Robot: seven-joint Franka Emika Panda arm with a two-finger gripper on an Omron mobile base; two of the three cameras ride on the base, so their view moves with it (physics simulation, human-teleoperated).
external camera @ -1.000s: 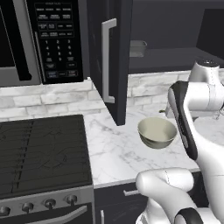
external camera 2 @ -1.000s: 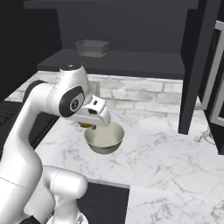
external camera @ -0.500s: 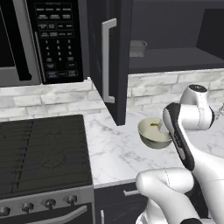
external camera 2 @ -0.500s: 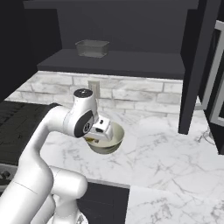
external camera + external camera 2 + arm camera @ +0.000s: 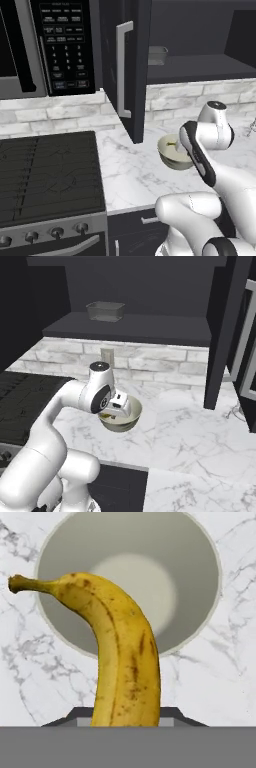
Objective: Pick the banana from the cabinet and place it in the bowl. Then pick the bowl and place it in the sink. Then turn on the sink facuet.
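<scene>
Holding the banana [image 5: 122, 657] over the bowl [image 5: 172, 154], the gripper [image 5: 116, 406] is closed on the fruit; in the hand view the banana rises from between the fingers, its stem end curving up and to the left across the bowl's cream interior. From the right base view the hand sits just at the bowl's rim, with a bit of yellow showing inside the bowl below it.

Under the bowl is a white marble counter [image 5: 130, 175] with grey veining, running back to a pale brick-pattern backsplash [image 5: 150, 361]. Left of the counter lies a black stove [image 5: 47, 175] with dark grates and a row of knobs along its front edge. Above the stove hangs a black microwave [image 5: 45, 45] with a keypad panel.

Next to the microwave, the cabinet [image 5: 127, 70] stands with its black door swung open toward the camera, the long silver bar handle [image 5: 121, 70] running vertically on it. On the dark shelf inside rests 1 small rectangular glass container [image 5: 105, 311]. At the far right edge of the left base view, a thin grey bit of the sink facuet [image 5: 251, 127] shows above the counter.
</scene>
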